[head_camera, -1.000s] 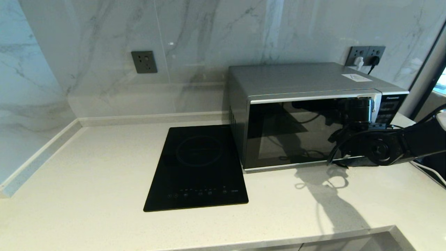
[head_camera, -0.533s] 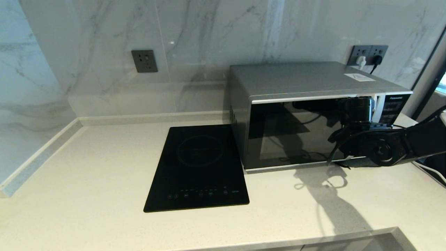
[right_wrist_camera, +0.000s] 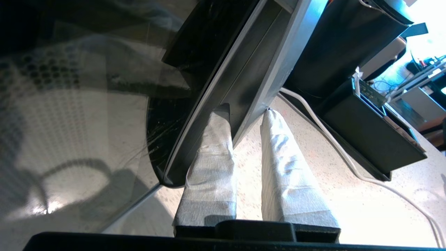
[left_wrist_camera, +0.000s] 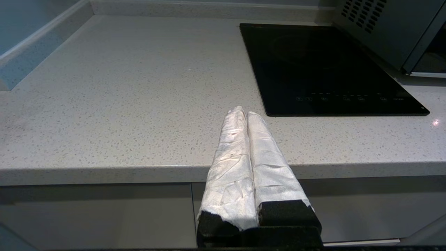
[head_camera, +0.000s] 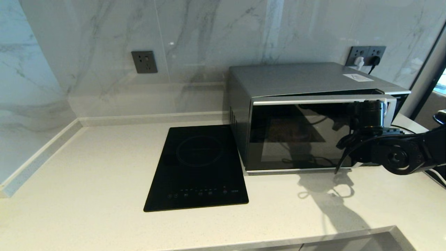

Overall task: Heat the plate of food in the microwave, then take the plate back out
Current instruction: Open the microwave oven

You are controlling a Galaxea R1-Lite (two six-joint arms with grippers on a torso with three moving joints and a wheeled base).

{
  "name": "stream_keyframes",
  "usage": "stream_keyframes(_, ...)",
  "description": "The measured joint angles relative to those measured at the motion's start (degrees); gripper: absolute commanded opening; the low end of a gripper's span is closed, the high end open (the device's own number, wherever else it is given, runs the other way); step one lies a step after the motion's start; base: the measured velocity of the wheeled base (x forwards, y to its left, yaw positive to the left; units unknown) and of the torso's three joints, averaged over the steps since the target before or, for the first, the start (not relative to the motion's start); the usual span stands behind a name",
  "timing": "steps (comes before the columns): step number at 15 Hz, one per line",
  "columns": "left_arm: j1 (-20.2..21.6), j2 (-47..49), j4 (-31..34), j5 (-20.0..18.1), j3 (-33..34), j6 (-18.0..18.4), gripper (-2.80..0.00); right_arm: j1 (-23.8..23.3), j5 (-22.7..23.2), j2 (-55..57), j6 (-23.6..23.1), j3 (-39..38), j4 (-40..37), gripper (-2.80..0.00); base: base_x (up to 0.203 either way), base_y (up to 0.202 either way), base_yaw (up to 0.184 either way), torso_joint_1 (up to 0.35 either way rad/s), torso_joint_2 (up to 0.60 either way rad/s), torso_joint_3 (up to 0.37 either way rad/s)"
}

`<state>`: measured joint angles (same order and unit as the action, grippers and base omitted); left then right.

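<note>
Head view shows the induction hob lying untouched; beside it the microwave door has swung ajar from shut a second ago, its handle pinched by the right gripper. No plate of food is visible, so loading waits.

we see a pale speckled countertop against a marble wall. directly on it sit a flat black glass hob and, just beside it on the right, the microwave.
</note>
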<state>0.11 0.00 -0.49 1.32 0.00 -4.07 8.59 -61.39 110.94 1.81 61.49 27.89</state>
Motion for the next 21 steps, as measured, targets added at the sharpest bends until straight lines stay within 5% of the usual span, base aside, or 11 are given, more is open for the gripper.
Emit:
stream_keyframes(4,0.0,0.0,0.0,0.0,0.0,0.0,-2.80,0.8,0.8,-2.1,0.0,-1.9,-0.2,-2.80,0.000,0.000,0.000,0.000,0.00,0.000)
stream_keyframes(5,0.0,0.0,0.0,0.0,0.0,0.0,-2.80,1.2,0.9,-2.6,0.0,-2.1,-0.2,-2.15,0.000,0.000,0.000,0.000,0.00,0.000)
stream_keyframes(6,0.0,0.0,0.0,0.0,0.0,0.0,-2.80,1.9,1.0,-3.3,0.0,-2.5,-0.1,0.00,0.000,0.000,0.000,0.000,0.00,0.000)
stream_keyframes(17,0.0,0.0,0.0,0.0,0.0,0.0,-2.80,10.2,0.8,-15.7,-0.4,-6.8,-0.8,0.00,0.000,0.000,0.000,0.000,0.00,0.000)
stream_keyframes(21,-0.1,0.0,0.0,0.0,0.0,0.0,-2.80,12.2,3.1,-25.9,-0.5,-4.1,-10.9,0.00,0.000,0.000,0.000,0.000,0.00,0.000)
